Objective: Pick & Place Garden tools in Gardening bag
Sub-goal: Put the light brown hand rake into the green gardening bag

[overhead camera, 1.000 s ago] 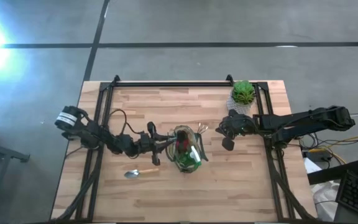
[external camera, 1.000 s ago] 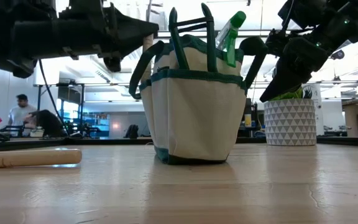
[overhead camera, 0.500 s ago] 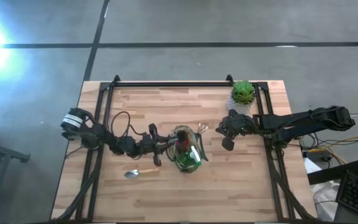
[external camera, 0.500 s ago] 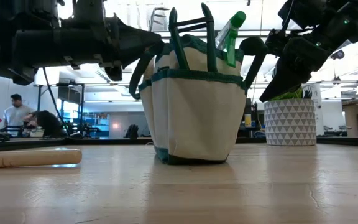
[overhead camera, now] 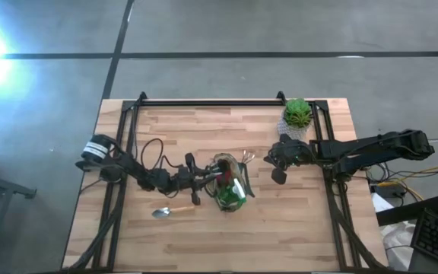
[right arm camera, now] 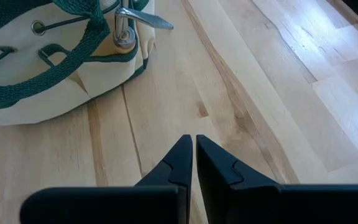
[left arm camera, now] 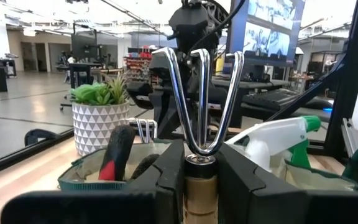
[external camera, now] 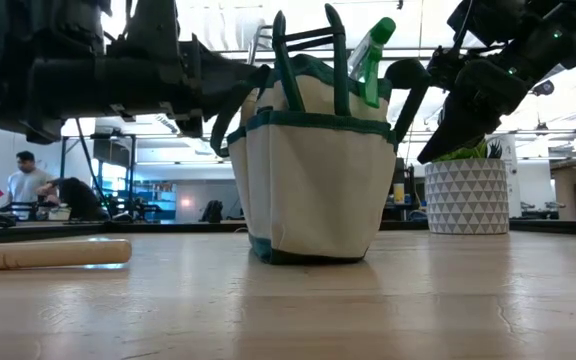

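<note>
Left gripper (left arm camera: pixel 201 180) clamps the wooden-handled fork (left arm camera: pixel 201 102) at the metal collar; the 3 tines point up, just at the gardening bag's rim on the left arm's side. Seen from above, the left gripper (overhead camera: pixel 196 180) sits right against the bag.

Right gripper (right arm camera: pixel 193 163) hangs above bare table beside the bag, fingers pressed together, holding nothing. In the high view it (overhead camera: pixel 278 173) stands near the white plant pot (external camera: pixel 466 195).

Bag (external camera: pixel 313 170) stands upright near the table's middle. A green-capped spray bottle (external camera: pixel 371 52) pokes out of its mouth; a red-and-black handle (left arm camera: pixel 115 152) shows inside.

A trowel (overhead camera: pixel 170 211) lies flat on the table on the left arm's side of the bag — its wooden handle (external camera: pixel 53 252) is apart from the bag.

Surface: light butcher-block wood table (overhead camera: pixel 280 228), plank seams visible, inside a black metal frame (overhead camera: pixel 204 102).

Room: grey concrete floor around the table, open workshop with ceiling lights and screens behind. 2 people (external camera: pixel 34 183) in the far background.
</note>
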Robot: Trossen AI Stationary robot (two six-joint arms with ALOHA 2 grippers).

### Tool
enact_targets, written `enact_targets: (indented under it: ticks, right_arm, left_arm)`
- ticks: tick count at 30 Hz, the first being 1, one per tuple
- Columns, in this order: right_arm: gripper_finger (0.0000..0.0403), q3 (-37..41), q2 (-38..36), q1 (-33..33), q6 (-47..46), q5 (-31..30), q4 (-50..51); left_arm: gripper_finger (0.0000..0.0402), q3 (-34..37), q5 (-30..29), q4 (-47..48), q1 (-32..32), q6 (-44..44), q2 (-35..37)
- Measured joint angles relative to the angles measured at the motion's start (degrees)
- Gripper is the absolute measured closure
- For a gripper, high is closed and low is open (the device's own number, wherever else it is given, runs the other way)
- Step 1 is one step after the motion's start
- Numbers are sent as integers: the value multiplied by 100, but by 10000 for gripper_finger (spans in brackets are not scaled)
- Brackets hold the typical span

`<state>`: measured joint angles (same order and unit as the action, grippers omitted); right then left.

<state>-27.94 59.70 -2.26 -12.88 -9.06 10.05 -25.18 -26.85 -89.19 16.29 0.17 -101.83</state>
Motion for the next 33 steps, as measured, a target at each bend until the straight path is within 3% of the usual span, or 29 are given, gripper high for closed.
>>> enact_targets:
  ticks: [24,33]
  right_arm:
    - [385,0,0,0,-4,0,-3]
    - [385,0,0,0,-17,0,-2]
  left_arm:
    - [335,-4,83,87,5,-3,-266]
    - [284,-3,85,136,5,-123,-266]
